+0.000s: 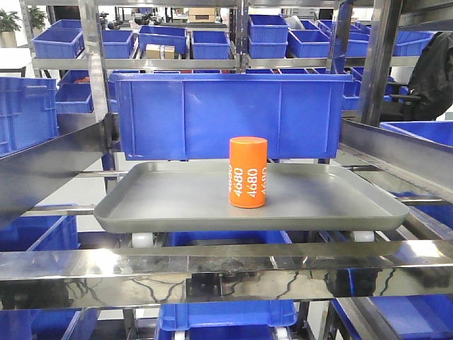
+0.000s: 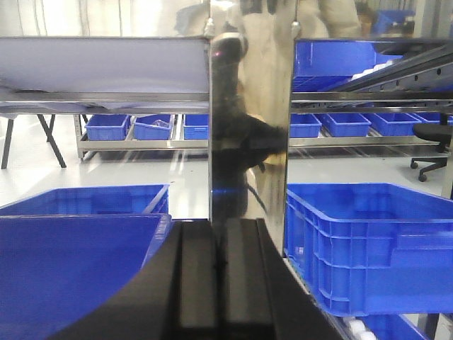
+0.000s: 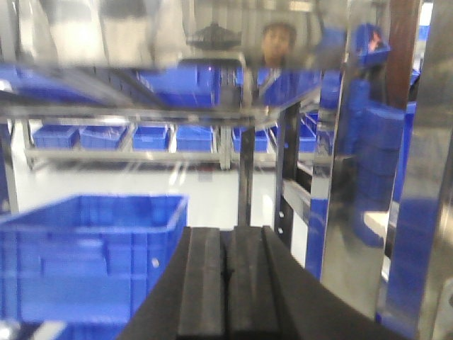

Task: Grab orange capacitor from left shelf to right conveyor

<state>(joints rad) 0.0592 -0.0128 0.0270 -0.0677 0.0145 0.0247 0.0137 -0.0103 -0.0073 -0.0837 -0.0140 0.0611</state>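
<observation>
Orange capacitor (image 1: 248, 172), marked 4680, stands upright on the grey tray (image 1: 163, 202), about midway between its left and right sides, touching nothing else. A large blue bin (image 1: 212, 113) sits just behind the tray on the far side, and a steel rail (image 1: 226, 273) crosses on the near side. Left gripper (image 2: 221, 273): fingers pressed together, empty, facing a polished steel upright (image 2: 248, 127). Right gripper (image 3: 226, 283): likewise clenched on nothing.

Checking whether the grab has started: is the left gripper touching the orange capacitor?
Apart. Front view shows the orange capacitor standing alone on the grey tray, no gripper near; left wrist view shows the left gripper shut on nothing.
</observation>
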